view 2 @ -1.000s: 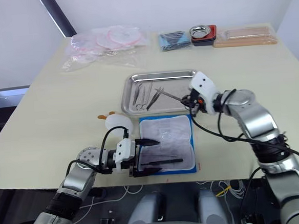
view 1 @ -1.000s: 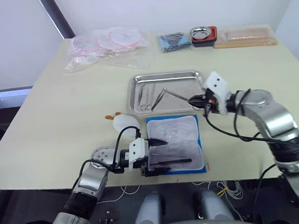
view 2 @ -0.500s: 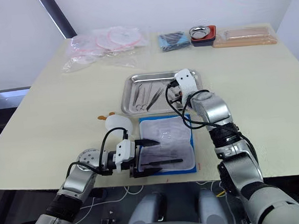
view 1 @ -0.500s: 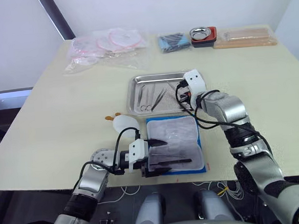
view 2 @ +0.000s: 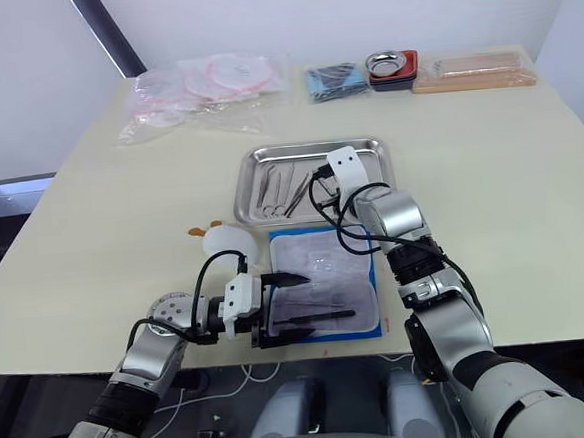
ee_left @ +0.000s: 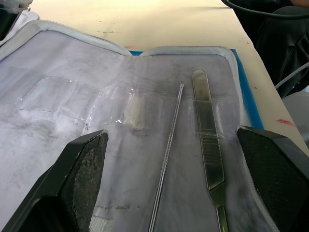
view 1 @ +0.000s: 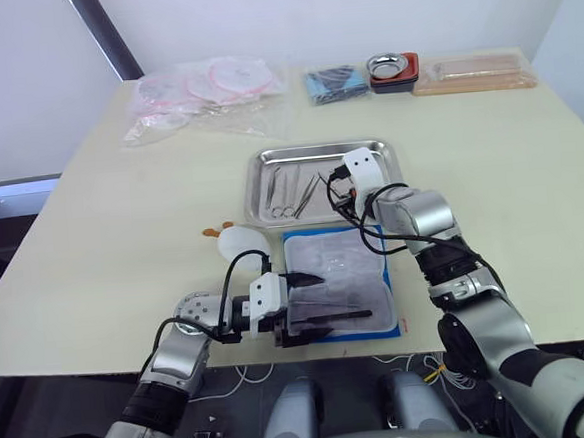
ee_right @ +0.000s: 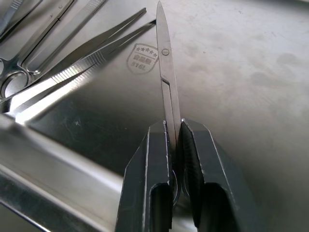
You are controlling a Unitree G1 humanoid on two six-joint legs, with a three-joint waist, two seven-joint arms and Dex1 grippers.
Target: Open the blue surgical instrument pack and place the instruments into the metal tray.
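Note:
The blue surgical instrument pack (view 1: pixel 338 281) lies open on the table near the front edge, white-grey lining (ee_left: pixel 72 96) up. A flat silver instrument (ee_left: pixel 207 140) and a thin probe (ee_left: pixel 169 154) still lie in its sleeves. My left gripper (view 1: pixel 321 298) stands open over the pack's near left part, its fingers (ee_left: pixel 72 183) on either side of those two tools. Behind the pack sits the metal tray (view 1: pixel 268 161) with several instruments (view 1: pixel 288 187) in it. My right gripper (view 1: pixel 342 189) hangs low over the tray's right half, shut on a pair of scissors (ee_right: pixel 164 72) whose tip points down at the tray floor beside tweezers (ee_right: pixel 82 58).
At the back of the table lie clear plastic bags (view 1: pixel 208 90), a dark blue cloth bundle (view 1: pixel 338 82), a small metal bowl in a red-black dish (view 1: pixel 392 70) and a tan flat board (view 1: pixel 472 71). A white round object (view 1: pixel 241 241) sits left of the pack.
My right arm has swung left from beside the tray's right rim to over the tray, carrying the scissors down towards its floor. The left gripper has stayed put.

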